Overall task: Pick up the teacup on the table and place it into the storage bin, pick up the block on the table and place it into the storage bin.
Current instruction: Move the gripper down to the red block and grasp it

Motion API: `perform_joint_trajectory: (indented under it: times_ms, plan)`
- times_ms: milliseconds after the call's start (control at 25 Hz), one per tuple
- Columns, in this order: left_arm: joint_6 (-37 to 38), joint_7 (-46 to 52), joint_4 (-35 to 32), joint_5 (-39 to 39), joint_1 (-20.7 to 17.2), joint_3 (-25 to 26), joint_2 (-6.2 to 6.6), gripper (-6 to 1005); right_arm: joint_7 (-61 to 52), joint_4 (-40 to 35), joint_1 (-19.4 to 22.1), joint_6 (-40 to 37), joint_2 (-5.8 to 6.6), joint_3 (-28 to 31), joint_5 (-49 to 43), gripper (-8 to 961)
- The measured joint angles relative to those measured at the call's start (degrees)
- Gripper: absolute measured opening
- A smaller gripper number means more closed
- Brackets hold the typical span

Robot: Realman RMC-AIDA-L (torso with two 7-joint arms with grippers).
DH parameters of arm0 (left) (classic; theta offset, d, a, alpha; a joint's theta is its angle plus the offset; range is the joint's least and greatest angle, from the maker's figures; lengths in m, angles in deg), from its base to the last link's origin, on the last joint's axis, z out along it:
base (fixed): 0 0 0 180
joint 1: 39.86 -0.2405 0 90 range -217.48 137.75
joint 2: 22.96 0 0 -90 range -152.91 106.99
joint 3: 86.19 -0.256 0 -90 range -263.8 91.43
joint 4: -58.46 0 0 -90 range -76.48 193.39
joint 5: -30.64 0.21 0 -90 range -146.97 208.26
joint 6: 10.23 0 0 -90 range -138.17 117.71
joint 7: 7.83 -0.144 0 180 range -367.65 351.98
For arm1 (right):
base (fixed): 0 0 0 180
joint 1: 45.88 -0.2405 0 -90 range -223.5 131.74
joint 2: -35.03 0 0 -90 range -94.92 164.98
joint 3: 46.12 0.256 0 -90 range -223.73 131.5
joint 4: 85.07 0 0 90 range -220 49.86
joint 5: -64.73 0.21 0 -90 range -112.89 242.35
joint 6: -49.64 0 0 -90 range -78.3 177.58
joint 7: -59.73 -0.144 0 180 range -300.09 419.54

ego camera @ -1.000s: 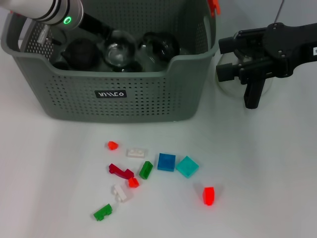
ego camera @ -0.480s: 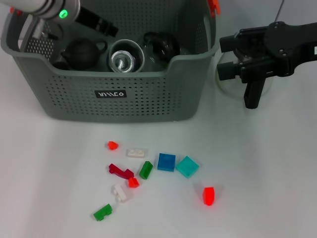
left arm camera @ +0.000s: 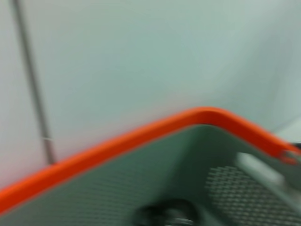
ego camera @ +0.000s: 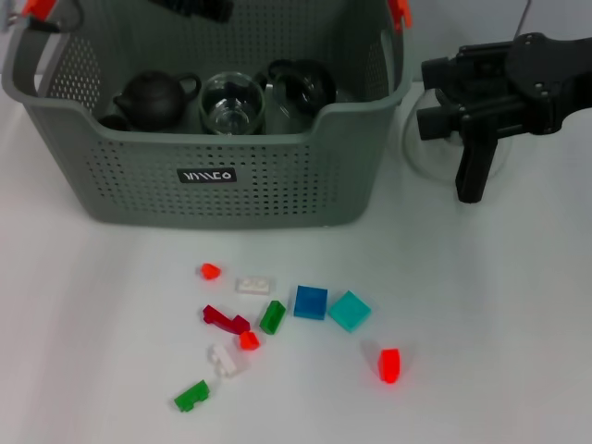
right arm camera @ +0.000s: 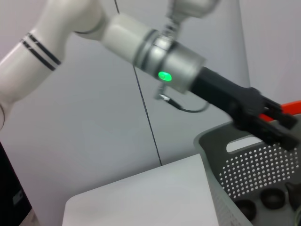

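Observation:
The grey perforated storage bin (ego camera: 213, 176) stands at the back of the table. Inside it a clear glass teacup (ego camera: 231, 104) stands upright, free of any gripper, between a black teapot (ego camera: 153, 97) and a glass pot with a black lid (ego camera: 301, 83). Several small blocks lie in front of the bin, among them a blue block (ego camera: 311, 302), a teal one (ego camera: 350, 311) and a red one (ego camera: 389, 364). My left gripper (right arm camera: 277, 127) hangs above the bin's rim (right arm camera: 254, 174), open and holding nothing. My right gripper (ego camera: 470, 148) stays to the right of the bin.
A clear round glass piece (ego camera: 413, 153) sits on the table under the right gripper. Orange clips (ego camera: 398, 11) mark the bin's rim; one clip (left arm camera: 141, 136) fills the left wrist view. More small blocks, such as a green one (ego camera: 191, 396), lie near the front.
The left gripper has let the teacup down into the bin and risen up and back, nearly out of the head view. The right arm has shifted slightly to the right.

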Motion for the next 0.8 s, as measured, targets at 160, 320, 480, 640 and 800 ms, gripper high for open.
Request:
perform_joint_trajectory:
  times_ms: [160,320,480,640,800]
  plan:
    - [11.4,-1.5,7.3,-8.8,-3.4,3.1,-0.07,749,0.1,0.0,0.2,-0.6,0.43,0.7,0.1,882]
    - [24.3,-6.2,8.3,-19.4,-6.1,9.1,-0.26,748,0.1,0.0,0.3,-3.2,1.04,1.6,0.5,882]
    - [31.8,-12.4,6.2,-26.9,-10.2,12.2,-0.49,746,-0.9,0.0,0.4,-6.0,2.14,0.6,1.6,882]
    - [32.5,-18.2,3.1,-30.6,-16.0,11.4,-0.48,745,-3.0,-0.1,0.6,-6.2,3.10,-3.9,1.9,881]
    - [33.1,-24.8,-2.2,-31.9,-19.7,11.1,-0.39,744,-3.4,-0.4,0.8,-6.2,3.52,-7.6,1.9,881]
